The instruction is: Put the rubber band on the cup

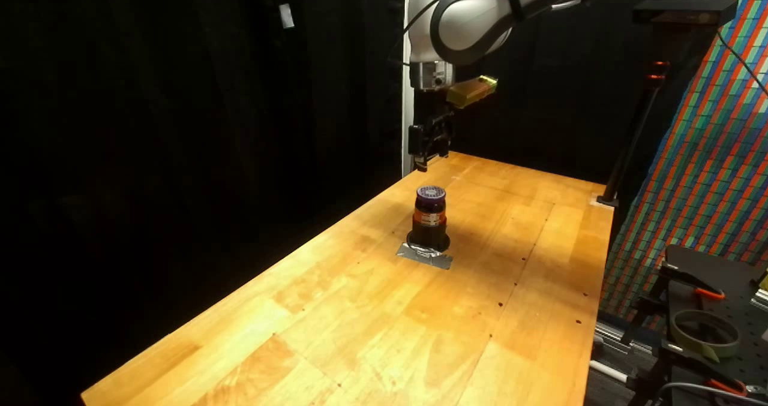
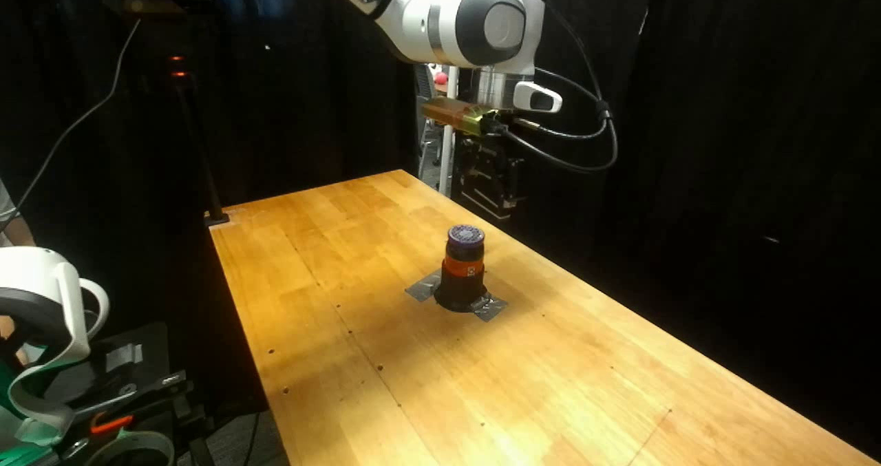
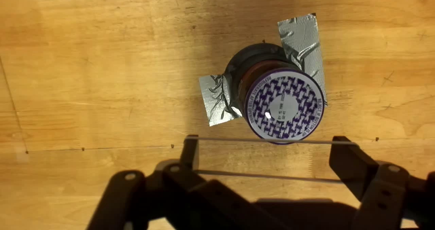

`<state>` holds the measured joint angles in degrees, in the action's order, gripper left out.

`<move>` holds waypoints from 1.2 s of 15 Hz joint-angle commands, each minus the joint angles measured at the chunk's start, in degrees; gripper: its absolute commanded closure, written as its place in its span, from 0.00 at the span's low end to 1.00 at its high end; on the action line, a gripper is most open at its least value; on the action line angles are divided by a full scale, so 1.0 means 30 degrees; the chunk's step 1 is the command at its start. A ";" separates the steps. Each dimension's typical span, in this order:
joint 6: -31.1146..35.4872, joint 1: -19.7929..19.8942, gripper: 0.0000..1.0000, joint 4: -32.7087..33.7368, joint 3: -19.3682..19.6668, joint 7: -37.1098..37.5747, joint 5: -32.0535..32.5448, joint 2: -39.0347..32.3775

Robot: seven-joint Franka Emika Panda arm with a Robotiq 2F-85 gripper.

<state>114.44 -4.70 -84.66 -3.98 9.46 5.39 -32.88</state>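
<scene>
The cup (image 1: 430, 217) stands upright on the wooden table (image 1: 360, 316), with a patterned purple-and-white lid, an orange band and a dark base held by silver tape. It also shows in an exterior view (image 2: 462, 273) and in the wrist view (image 3: 285, 104). My gripper (image 3: 268, 157) is open above the table. The rubber band (image 3: 227, 139) is stretched around both spread fingers as two near-parallel strands. In the wrist view one strand crosses the lid's near edge; most of the lid lies outside the loop. In both exterior views the gripper (image 1: 433, 161) is higher than the cup, apart from it.
Silver tape strips (image 3: 219, 101) spread from the cup's base on the table. A black post (image 2: 199, 156) with a box on top stands at a far table corner. A side cart with a tape roll (image 1: 705, 334) is beside the table. Dark curtains surround it.
</scene>
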 commanded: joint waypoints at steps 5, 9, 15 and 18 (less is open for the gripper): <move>0.1390 -0.0395 0.00 0.0879 -0.0026 -0.0706 -0.0912 -0.1532; 0.1660 -0.0511 0.00 0.0980 -0.0006 -0.0813 -0.1190 -0.1937; 0.1946 -0.0518 0.00 0.0881 0.0177 -0.0648 -0.1147 -0.2413; 0.2126 -0.0524 0.00 0.0765 0.0201 -0.0647 -0.1146 -0.2560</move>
<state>119.79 -5.86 -83.83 -3.96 8.11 2.99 -39.44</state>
